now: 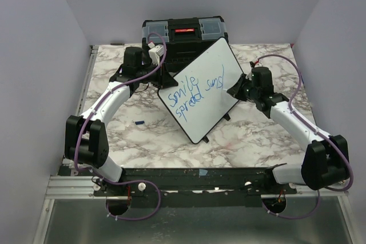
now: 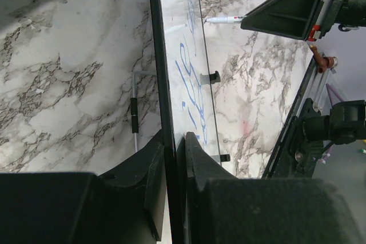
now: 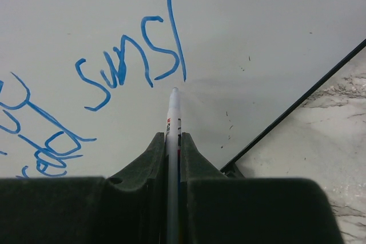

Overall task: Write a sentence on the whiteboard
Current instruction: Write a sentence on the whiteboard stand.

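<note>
The whiteboard (image 1: 214, 64) lies tilted over the middle of the marble table, turned diagonally. My left gripper (image 1: 164, 80) is shut on its left edge; the left wrist view shows the black rim (image 2: 162, 72) edge-on between the fingertips of that gripper (image 2: 174, 138). The sentence (image 1: 191, 92) in blue reads "smile spread suns" and ends in a tall stroke (image 3: 174, 21). My right gripper (image 1: 233, 91) is shut on a white marker (image 3: 173, 112). The marker tip sits at the board (image 3: 257, 21) just below the foot of that stroke.
A black toolbox (image 1: 184, 35) stands right behind the board at the table's far edge. A small blue cap (image 1: 139, 122) lies on the marble table (image 1: 246, 141) left of the board. Purple walls close in both sides. A metal rail (image 1: 189, 178) runs along the near edge.
</note>
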